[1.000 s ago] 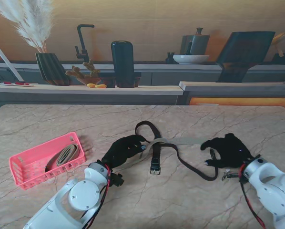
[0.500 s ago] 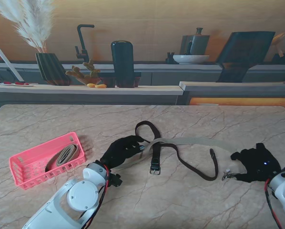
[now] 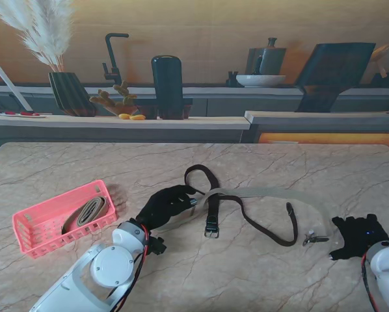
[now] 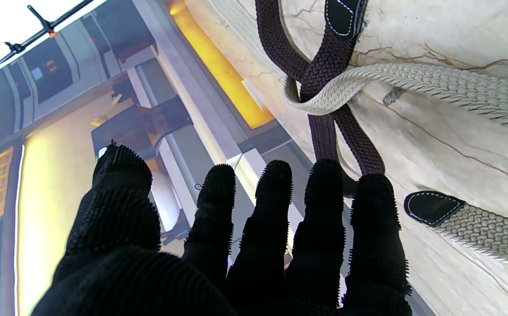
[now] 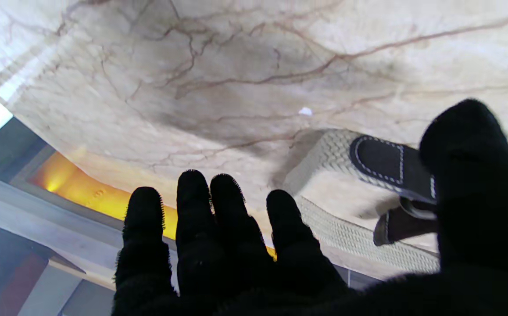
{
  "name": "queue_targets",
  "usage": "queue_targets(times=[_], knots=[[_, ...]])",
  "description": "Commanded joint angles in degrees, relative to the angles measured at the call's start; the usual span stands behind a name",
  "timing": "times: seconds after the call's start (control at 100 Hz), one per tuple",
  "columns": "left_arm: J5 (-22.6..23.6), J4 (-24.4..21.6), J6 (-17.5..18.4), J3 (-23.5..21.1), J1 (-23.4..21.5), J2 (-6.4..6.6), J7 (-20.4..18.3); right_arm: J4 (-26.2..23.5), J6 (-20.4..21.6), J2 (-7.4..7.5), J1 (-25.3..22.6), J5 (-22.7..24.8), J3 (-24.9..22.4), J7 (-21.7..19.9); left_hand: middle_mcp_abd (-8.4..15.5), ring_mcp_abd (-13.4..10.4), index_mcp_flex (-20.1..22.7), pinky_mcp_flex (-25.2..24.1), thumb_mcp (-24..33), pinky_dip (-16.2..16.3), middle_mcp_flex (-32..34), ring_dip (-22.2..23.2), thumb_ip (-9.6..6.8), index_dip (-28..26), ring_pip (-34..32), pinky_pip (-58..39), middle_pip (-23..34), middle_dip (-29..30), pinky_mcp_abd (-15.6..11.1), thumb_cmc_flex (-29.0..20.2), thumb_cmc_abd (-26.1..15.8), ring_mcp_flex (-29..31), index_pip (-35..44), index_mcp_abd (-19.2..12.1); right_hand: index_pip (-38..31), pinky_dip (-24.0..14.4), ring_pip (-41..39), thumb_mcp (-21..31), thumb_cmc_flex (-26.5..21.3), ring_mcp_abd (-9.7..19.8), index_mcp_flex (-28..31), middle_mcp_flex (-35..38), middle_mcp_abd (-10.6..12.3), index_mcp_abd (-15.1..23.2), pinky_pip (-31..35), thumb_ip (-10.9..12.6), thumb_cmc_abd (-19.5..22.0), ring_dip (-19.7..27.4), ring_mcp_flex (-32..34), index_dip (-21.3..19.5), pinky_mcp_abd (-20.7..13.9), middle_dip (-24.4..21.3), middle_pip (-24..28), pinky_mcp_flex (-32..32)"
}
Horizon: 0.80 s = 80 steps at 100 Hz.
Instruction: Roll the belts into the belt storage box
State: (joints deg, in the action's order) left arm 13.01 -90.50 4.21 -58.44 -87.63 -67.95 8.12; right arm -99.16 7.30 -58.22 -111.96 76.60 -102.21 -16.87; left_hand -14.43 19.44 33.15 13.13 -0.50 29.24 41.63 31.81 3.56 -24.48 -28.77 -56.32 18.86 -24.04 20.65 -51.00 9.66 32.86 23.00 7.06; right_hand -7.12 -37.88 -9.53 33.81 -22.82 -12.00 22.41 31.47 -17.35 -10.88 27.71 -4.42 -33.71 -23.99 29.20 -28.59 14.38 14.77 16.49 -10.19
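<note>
Left hand (image 3: 168,205) fingers (image 4: 324,197) are spread, tips hovering over the dark belt (image 3: 246,214), gripping nothing. Right hand (image 3: 358,236) is splayed, empty, beside the tan belt (image 3: 266,192) buckle (image 3: 315,240), perhaps touching. Pin one end, roll tightly toward the box (image 3: 32,224).

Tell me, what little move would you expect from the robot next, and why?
Probably the right hand reaches to the buckle end of the beige belt beside it. That hand is open and holds nothing, the beige belt lies stretched out and tangled with the dark belt, and the pink box holds one rolled belt already.
</note>
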Motion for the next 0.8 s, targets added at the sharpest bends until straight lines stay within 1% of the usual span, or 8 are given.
queue_targets(times=[0.0, 0.14, 0.32, 0.39, 0.46, 0.5, 0.66, 0.79], knots=[[-0.1, -0.3, -0.3, 0.0, -0.4, -0.14, -0.1, 1.6, -0.7, -0.17, 0.6, 0.6, 1.2, 1.2, 1.1, -0.8, 1.4, 0.0, 0.0, 0.3, 1.1, 0.5, -1.21, -0.9, -0.9, -1.4, 0.1, -0.4, 0.2, -0.8, -1.3, 1.0, 1.0, -2.2, 1.8, -0.7, 1.0, -0.7, 1.4, -2.1, -3.1, -2.1, -3.4, -2.3, -2.0, -0.4, -2.0, 1.1, -2.2, 0.6, 2.4, -1.3, -0.5, 1.1], [-0.3, -0.1, -0.5, 0.2, -0.2, -0.13, -0.3, 5.1, -2.2, -0.04, 2.7, -0.1, 3.5, 3.8, 1.2, -0.8, 1.4, 0.0, 0.0, 0.4, 1.1, 0.6, -1.21, -0.9, -1.0, -1.5, 0.1, -0.5, 0.1, -0.8, -1.4, 1.0, 1.1, -2.2, 4.2, -0.5, 1.2, -0.6, 1.2, -2.5, -6.9, -4.6, -4.7, -1.0, -2.4, -0.4, -2.0, 1.9, -3.3, 1.3, 2.6, -2.3, -0.8, 1.1], [-0.6, 0.1, -0.8, 0.4, 0.1, -0.21, -0.3, 9.6, -4.6, -0.06, 5.8, -3.8, 6.6, 6.2, 1.2, -0.8, 1.5, 0.0, -0.1, 0.4, 1.2, 0.6, -1.20, -1.0, -1.0, -1.5, 0.1, -0.5, 0.2, -0.8, -1.3, 1.1, 1.2, -2.4, 4.5, -0.3, 0.6, -0.7, 1.1, -2.3, -5.6, -4.2, -4.4, -0.6, -2.8, -0.5, -1.9, 2.4, -3.1, 1.3, 2.7, -2.5, 0.2, 1.2], [-0.6, 0.1, -1.0, 0.4, 0.1, -0.20, -0.4, 11.6, -4.9, -0.04, 7.1, -4.9, 7.8, 7.8, 1.1, -0.8, 1.5, 0.0, 0.0, 0.4, 1.1, 0.6, -1.21, -1.0, -1.1, -1.5, 0.1, -0.5, 0.3, -0.9, -1.3, 1.1, 1.2, -2.3, 3.3, -0.3, 0.1, -0.8, 1.4, -1.6, -3.5, -2.9, -3.1, -0.1, -2.8, -0.5, -1.9, 2.4, -2.4, 0.6, 2.9, -2.4, 1.1, 0.9], [-0.5, 0.1, -1.1, 0.4, 0.1, -0.21, -0.4, 13.3, -5.5, -0.13, 8.3, -7.1, 8.9, 8.7, 1.1, -0.8, 1.5, 0.0, 0.0, 0.4, 1.1, 0.7, -1.21, -1.1, -1.0, -1.6, 0.1, -0.5, 0.3, -0.9, -1.3, 1.0, 1.2, -2.3, 0.3, -0.2, -0.5, -0.5, 1.4, -0.8, -2.8, -2.1, -1.0, 1.0, -3.0, -0.4, -2.0, 2.7, -2.2, -1.6, 2.8, -2.5, 2.0, 1.0], [-0.5, 0.2, -1.1, 0.4, 0.1, -0.22, -0.3, 14.3, -5.9, -0.22, 9.0, -8.3, 9.5, 9.6, 1.2, -0.8, 1.5, 0.0, 0.0, 0.4, 1.1, 0.7, -1.21, -1.1, -1.0, -1.6, 0.1, -0.5, 0.3, -0.8, -1.3, 1.1, 1.2, -2.3, -2.3, -0.5, -1.0, -0.5, 1.0, -0.6, -2.3, -1.5, -0.6, 1.3, -2.8, -0.4, -2.1, 2.3, -1.9, -3.4, 2.9, -2.4, 2.6, 1.1], [-0.6, 0.3, -1.2, 0.4, 0.2, -0.22, -0.4, 17.5, -7.0, -0.61, 11.2, -11.7, 11.2, 13.2, 1.3, -0.9, 1.4, 0.0, 0.0, 0.5, 1.0, 0.7, -1.22, -1.1, -1.1, -1.6, 0.1, -0.5, 0.3, -1.0, -1.3, 1.1, 1.2, -2.2, -5.0, -0.7, -1.8, -0.3, 0.1, 0.9, -1.3, -0.7, 2.4, 3.3, -2.6, -0.1, -2.4, 1.6, -0.8, -5.3, 3.0, -1.7, 4.3, 0.8], [-0.6, 0.4, -1.1, 0.4, 0.3, -0.23, -0.4, 19.0, -7.2, -1.05, 12.3, -14.5, 12.0, 15.7, 1.2, -0.8, 1.5, 0.0, 0.0, 0.5, 1.1, 0.7, -1.24, -1.1, -1.1, -1.6, 0.2, -0.5, 0.3, -1.0, -1.2, 1.2, 1.3, -2.3, -6.3, -0.8, -2.8, 0.6, -2.7, 2.3, -2.2, -1.3, 4.8, 6.1, -2.3, 0.4, -2.0, 0.5, -0.3, -6.0, 2.6, -1.2, 4.9, 0.7]])
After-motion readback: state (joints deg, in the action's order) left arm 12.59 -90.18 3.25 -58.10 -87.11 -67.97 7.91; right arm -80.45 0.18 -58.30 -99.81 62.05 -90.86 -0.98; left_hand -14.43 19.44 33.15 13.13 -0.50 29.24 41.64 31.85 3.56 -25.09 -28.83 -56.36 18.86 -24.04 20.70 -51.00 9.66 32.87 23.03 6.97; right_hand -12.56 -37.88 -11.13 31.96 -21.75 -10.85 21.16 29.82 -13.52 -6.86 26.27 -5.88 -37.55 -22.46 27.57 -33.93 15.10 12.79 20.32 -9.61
